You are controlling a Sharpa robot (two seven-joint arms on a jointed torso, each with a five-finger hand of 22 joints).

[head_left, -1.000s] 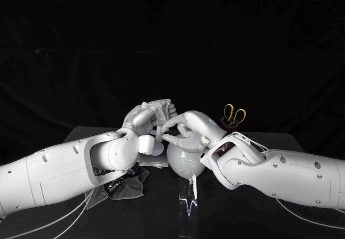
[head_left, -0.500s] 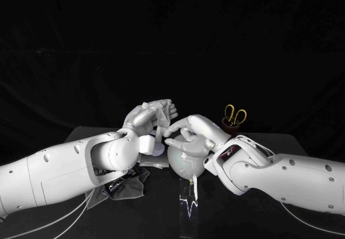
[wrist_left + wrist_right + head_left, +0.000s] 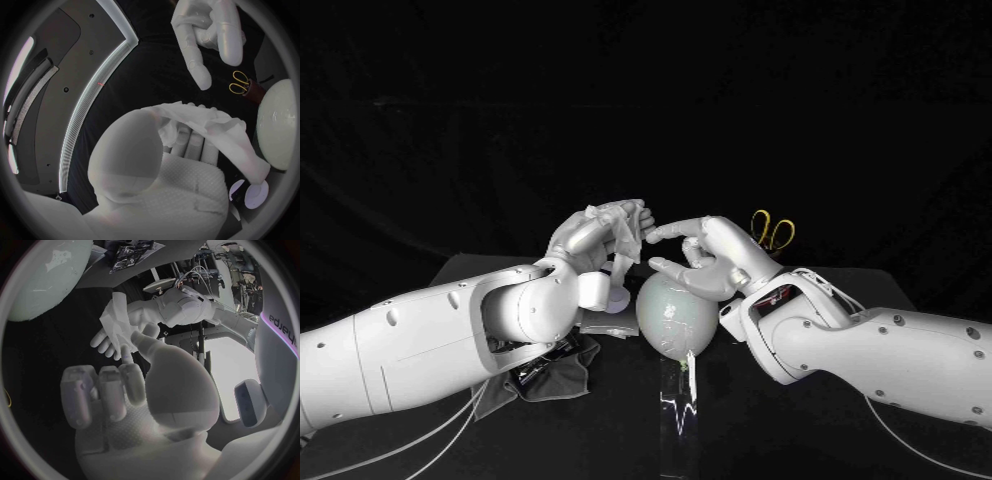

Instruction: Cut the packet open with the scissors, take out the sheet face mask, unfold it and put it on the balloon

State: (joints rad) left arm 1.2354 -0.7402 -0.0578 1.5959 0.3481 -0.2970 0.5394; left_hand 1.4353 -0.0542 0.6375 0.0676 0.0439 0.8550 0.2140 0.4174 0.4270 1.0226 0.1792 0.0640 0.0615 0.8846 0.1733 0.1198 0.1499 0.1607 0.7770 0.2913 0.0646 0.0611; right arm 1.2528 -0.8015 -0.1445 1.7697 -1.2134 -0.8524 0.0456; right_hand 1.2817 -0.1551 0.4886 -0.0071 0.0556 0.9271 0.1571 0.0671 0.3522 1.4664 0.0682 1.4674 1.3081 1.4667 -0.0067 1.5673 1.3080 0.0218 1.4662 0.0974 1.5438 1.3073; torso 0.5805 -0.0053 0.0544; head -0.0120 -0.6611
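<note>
My left hand is raised above the table and grips the crumpled white sheet mask. From the left wrist view the mask drapes over the fingers of the left hand. My right hand hovers just above the pale balloon, one fingertip stretched close to the mask, holding nothing. Its other fingers are curled. The balloon stands on a clear stand. The yellow-handled scissors stand in a dark holder behind the right hand. The dark opened packet lies under my left forearm.
A small white round piece sits beside the balloon near the left wrist. The table's far edge runs just behind the scissors holder. The right wrist view shows the left hand, the mask and the balloon.
My right hand has moved a little to the right at nearly the same height, its fingertip now level with the mask. The left hand holds the mask in nearly the same place.
</note>
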